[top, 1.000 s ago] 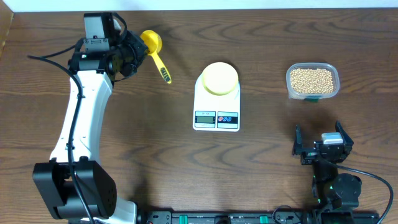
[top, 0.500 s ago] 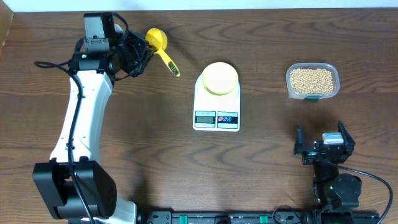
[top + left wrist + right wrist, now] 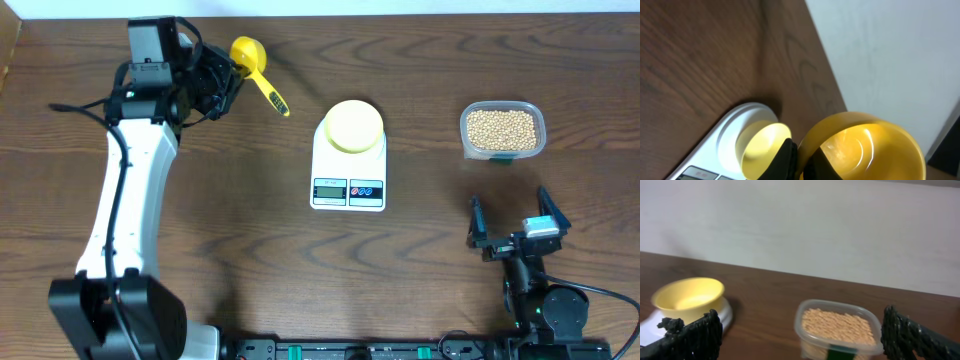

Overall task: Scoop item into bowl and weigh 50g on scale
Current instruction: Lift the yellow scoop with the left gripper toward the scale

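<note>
**A:** Where is the left gripper [image 3: 228,72], measured from the scale [image 3: 348,172]?

**B:** Well to the left of it, just past its far end. The 2 fingers [image 3: 785,157] are clamped on the bright yellow measuring scoop [image 3: 248,52], at the side of its cup. The handle slants back toward the scale. The scoop is clear of the wooden table [image 3: 250,230].

**A:** And the bowl?

**B:** The pale yellow bowl [image 3: 353,125] sits on the scale's round platform, at the end away from the display and the 3 buttons.

**A:** The beans?

**B:** The tan dried beans [image 3: 502,124] lie in a clear plastic tub [image 3: 466,135] to the right of the scale, well apart from it.

**A:** What about the right gripper [image 3: 510,215]?

**B:** It is also right of the scale, on the near side level with the display end. Its jaws are spread wide with nothing between them. They face the tub, with the bowl off to the left in the wrist view.
</note>
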`<state>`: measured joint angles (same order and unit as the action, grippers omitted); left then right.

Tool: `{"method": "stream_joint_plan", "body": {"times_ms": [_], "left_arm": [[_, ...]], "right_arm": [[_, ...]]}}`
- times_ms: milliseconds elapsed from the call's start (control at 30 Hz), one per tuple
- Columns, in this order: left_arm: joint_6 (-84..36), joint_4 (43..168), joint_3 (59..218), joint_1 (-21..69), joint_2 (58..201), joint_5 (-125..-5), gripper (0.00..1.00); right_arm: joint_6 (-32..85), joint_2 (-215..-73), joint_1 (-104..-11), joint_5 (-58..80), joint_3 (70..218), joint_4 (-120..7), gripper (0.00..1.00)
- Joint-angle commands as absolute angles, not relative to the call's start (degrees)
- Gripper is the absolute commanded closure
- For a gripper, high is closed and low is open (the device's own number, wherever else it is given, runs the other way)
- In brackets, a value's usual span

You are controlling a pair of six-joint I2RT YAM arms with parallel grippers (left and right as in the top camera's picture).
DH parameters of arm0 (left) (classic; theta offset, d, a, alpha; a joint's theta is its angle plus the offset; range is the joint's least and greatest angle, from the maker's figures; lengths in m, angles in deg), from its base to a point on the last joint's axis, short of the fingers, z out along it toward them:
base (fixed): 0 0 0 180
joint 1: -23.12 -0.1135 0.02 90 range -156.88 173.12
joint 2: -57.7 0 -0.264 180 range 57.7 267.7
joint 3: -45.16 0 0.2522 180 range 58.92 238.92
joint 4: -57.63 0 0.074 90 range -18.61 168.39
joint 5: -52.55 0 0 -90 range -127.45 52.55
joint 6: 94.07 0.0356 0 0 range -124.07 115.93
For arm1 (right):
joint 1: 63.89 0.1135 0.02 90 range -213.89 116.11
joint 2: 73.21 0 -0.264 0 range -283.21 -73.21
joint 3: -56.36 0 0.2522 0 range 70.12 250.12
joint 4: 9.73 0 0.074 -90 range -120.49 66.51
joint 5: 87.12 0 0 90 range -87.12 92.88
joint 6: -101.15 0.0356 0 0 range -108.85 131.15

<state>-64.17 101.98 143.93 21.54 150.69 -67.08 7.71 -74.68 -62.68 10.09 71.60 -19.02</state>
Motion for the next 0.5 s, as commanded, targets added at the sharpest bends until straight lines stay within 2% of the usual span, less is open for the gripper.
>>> {"method": "stream_joint_plan", "body": {"times_ms": [0, 267, 467], "left_arm": [[-65.9, 101.8, 144.2, 21.6, 147.0, -63.5, 0.92], [-69.7, 101.6, 144.2, 22.2, 146.4, -63.4, 0.92], [-72.1, 98.7, 144.2, 23.9, 146.4, -63.3, 0.92]], "right_arm": [[11.2, -78.2, -62.4, 15.4, 77.0, -18.9, 0.01], [11.1, -98.0, -62.4, 30.6, 93.4, -20.1, 0.01], [11.1, -117.3, -62.4, 43.8, 112.5, -28.0, 0.01]]}}
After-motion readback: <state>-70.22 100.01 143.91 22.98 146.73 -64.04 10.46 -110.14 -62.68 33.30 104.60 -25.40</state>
